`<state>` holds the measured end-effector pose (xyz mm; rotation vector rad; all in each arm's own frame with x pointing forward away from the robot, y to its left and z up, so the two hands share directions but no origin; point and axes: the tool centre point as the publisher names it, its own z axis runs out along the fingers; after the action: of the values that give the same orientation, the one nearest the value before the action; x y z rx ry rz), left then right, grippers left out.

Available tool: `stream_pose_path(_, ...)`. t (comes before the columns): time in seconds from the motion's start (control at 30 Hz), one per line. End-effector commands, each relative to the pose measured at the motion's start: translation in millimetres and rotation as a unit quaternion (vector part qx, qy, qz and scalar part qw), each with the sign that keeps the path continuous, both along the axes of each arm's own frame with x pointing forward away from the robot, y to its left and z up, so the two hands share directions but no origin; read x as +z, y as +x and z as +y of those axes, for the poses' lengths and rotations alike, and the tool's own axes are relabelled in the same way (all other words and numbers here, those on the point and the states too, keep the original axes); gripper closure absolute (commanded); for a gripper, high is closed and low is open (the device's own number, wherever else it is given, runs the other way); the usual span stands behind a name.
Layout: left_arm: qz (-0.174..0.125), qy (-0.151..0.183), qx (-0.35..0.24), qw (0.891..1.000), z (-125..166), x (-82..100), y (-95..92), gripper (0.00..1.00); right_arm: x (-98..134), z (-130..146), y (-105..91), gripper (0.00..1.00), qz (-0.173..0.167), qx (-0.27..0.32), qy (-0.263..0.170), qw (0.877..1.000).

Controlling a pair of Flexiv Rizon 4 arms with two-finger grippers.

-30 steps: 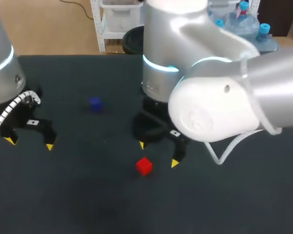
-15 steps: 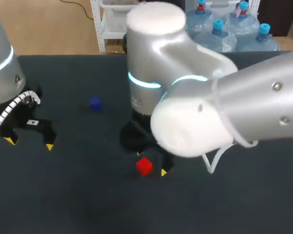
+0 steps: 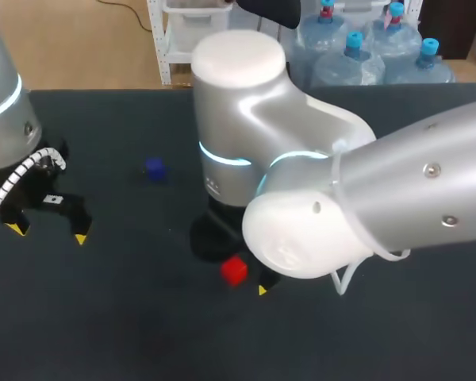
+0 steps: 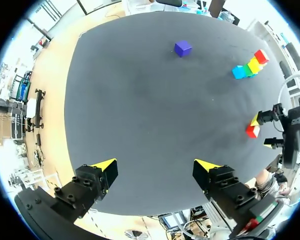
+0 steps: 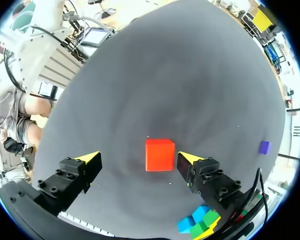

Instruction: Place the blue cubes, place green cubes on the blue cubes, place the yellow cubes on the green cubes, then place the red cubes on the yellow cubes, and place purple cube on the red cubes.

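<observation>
My right tool (image 5: 137, 157) has moved in over the red cube (image 5: 160, 154), which now sits between its spread fingers, unclamped. It looks ready to close; my left tool (image 4: 155, 164) hangs apart.

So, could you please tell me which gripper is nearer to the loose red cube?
Right. The right gripper has the loose red cube between its open fingers. The left gripper is well away from it, toward the table's left side, and is also open.
</observation>
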<state>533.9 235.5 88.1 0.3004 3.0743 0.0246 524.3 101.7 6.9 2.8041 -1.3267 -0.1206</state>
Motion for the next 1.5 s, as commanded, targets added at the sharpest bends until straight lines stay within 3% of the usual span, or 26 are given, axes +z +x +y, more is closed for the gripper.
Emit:
stream_pose_path(0.03,0.001,0.0,-0.001,1.0,0,-0.5,1.4,0.0,-1,1,3.0,0.0,0.0,0.0,-0.001,1.0)
stream_pose_path(0.47,0.001,0.0,-0.001,1.0,0,-0.5,1.4,0.0,-4,8,0.0,0.0,-0.003,-0.014,-0.002,1.0)
stream_pose_path(0.5,0.001,0.0,-0.001,1.0,0,-0.5,1.4,0.0,-4,8,-0.2,0.07,-0.003,-0.014,-0.002,1.0)
stream_pose_path(0.57,0.001,0.0,-0.001,1.0,0,-0.5,1.4,0.0,-4,9,-0.3,0.52,-0.005,-0.017,-0.002,1.0)
stream_pose_path(0.67,0.001,0.0,-0.001,1.0,0,-0.5,1.4,0.0,-7,10,-0.2,0.7,-0.005,-0.019,-0.003,1.0)
stream_pose_path(0.73,0.001,0.0,-0.001,1.0,0,-0.5,1.4,0.0,-7,10,-0.2,1.0,-0.006,-0.021,-0.003,1.0)
stream_pose_path(1.03,0.001,0.0,-0.001,1.0,0,-0.5,1.4,0.0,2,3,1.3,1.0,-0.022,-0.023,-0.003,0.999)
stream_pose_path(1.13,0.001,0.0,-0.001,1.0,0,-0.5,1.4,0.0,19,-10,6.9,1.0,-0.034,-0.043,0.007,0.998)
stream_pose_path(1.5,0.001,0.0,-0.001,1.0,0,-0.5,1.4,0.0,101,-69,51.7,1.0,-0.151,-0.118,0.016,0.981)
